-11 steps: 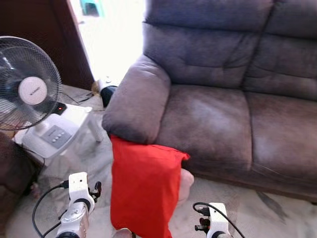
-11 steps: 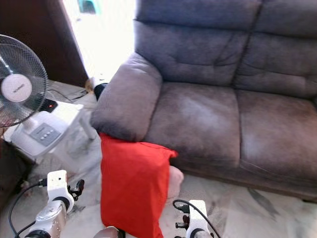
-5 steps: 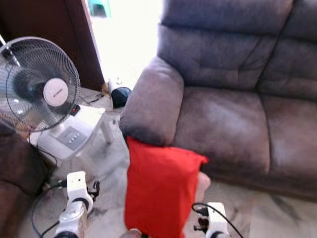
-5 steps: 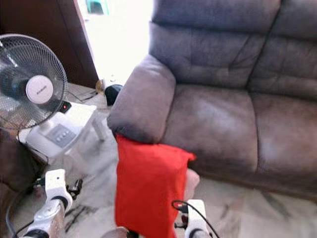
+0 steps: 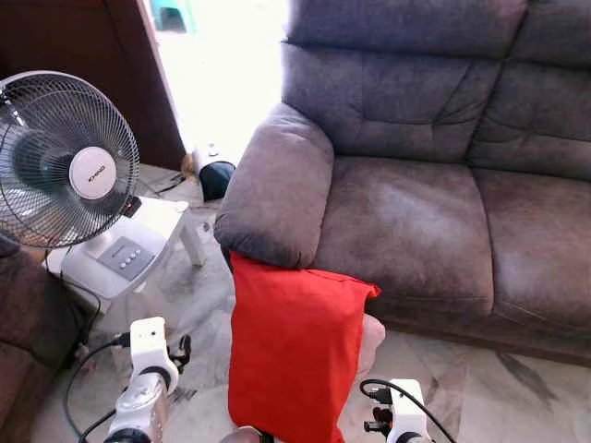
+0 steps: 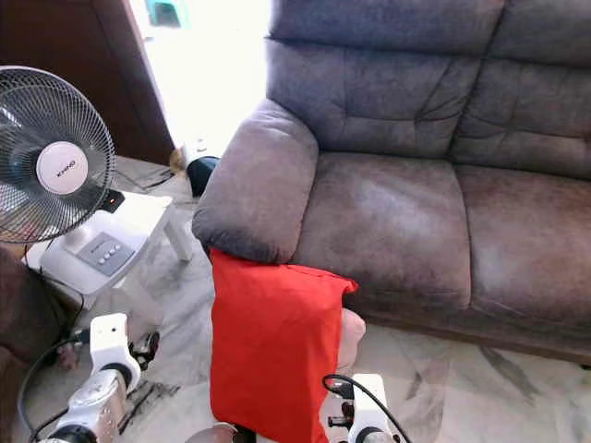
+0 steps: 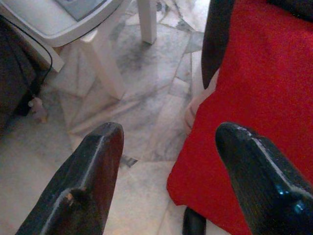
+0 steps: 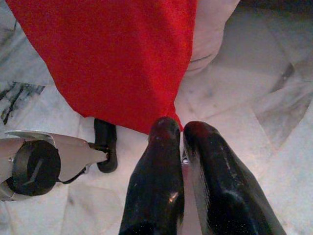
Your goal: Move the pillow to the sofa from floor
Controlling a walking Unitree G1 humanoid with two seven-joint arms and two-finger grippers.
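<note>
The right tool [image 8: 178,134] is shut on nothing beside the lower corner of the red fabric pillow [image 5: 291,355], apparently propped against the sofa; the left tool [image 7: 168,142] gapes empty beside it. The camera and both tools have shifted lately; the grey suede sofa [image 5: 416,212] waits beyond.

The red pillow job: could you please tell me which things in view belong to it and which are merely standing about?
Belonging to the job:
- red pillow, propped upright in front of the sofa arm
- grey sofa, the destination
- right end effector, shut and empty near the pillow's lower corner
- left end effector, open beside the pillow

Standing about:
- fan
- white stool under it
- marble floor
</note>
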